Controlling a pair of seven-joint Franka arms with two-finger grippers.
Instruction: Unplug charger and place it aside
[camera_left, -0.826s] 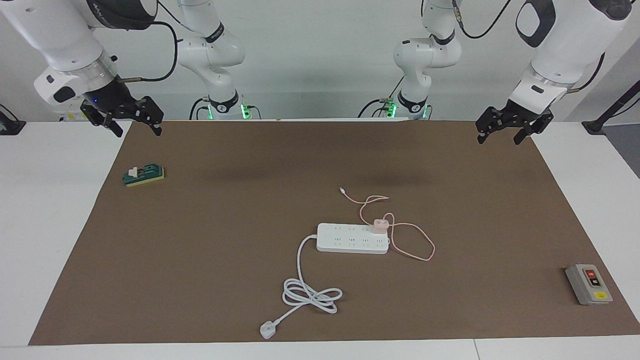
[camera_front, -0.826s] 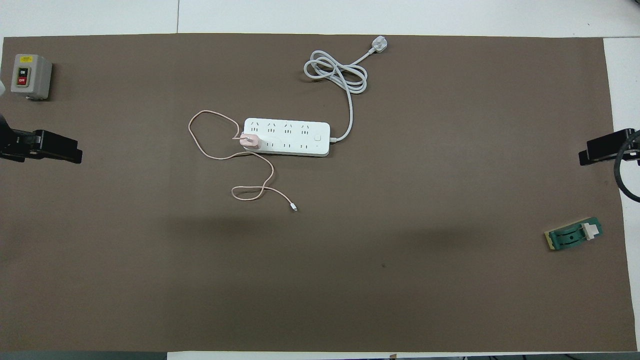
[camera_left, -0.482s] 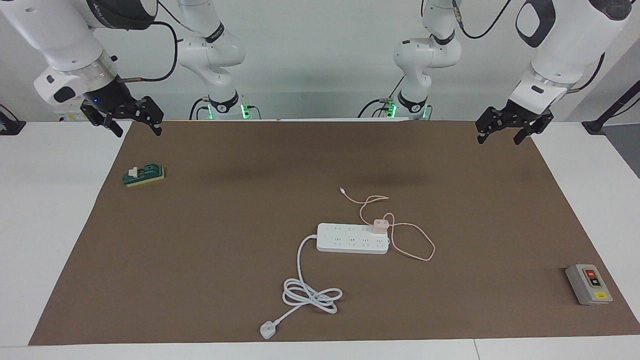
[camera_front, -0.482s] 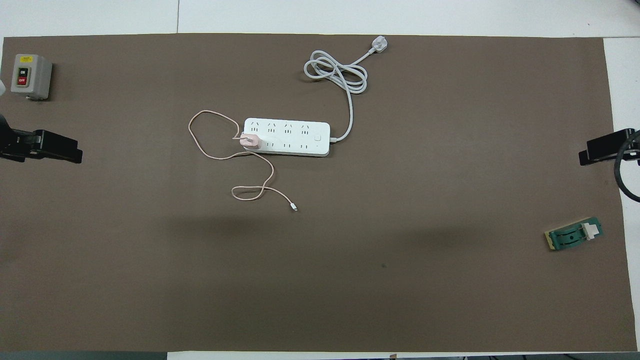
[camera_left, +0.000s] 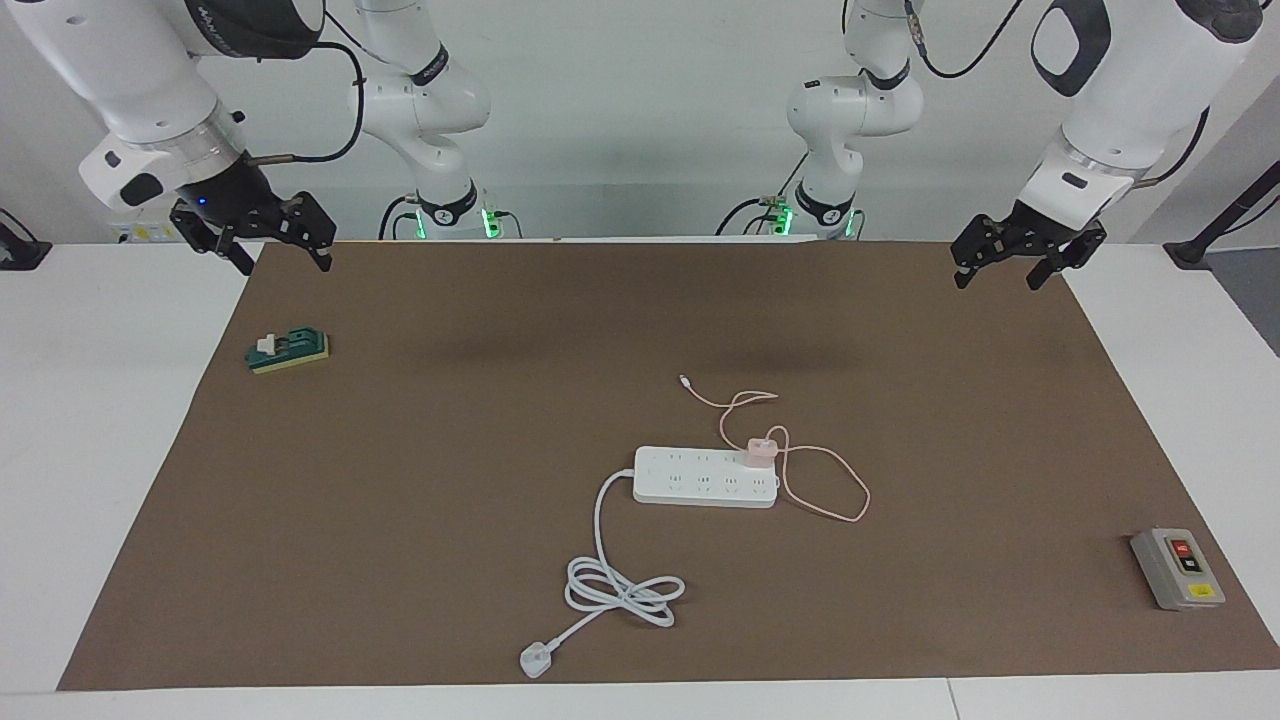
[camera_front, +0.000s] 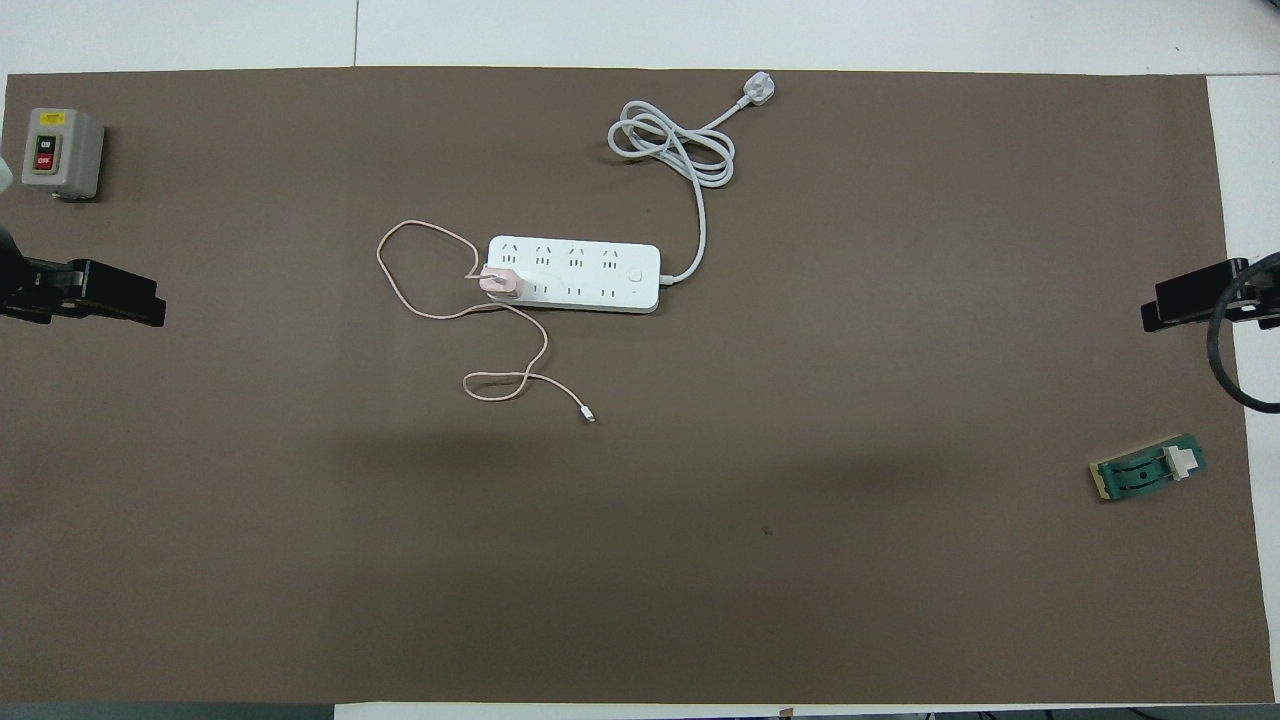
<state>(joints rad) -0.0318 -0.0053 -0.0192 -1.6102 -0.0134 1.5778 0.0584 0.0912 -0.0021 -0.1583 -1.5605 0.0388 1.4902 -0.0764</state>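
Note:
The pale-pink charger (camera_left: 760, 451) (camera_front: 499, 283) sits plugged into the end of the white power strip (camera_left: 700, 478) that points toward the left arm's end of the table. Its thin pink cable (camera_left: 840, 495) loops on the brown mat beside the strip and runs toward the robots. My left gripper (camera_left: 997, 280) hangs open over the middle of the mat's left edge, holding nothing. My right gripper (camera_left: 284, 266) hangs open over the middle of the mat's right edge, also holding nothing. Both are well away from the charger.
The strip's thick white cord (camera_left: 620, 590) coils farther from the robots than the strip and ends in a plug (camera_left: 536, 661). A grey switch box (camera_left: 1177, 568) stands toward the left arm's end of the mat. A green block (camera_left: 289, 351) lies nearer the robots than the right gripper.
The right gripper has shifted a little toward the middle of the table. The left arm, charger and strip have not moved.

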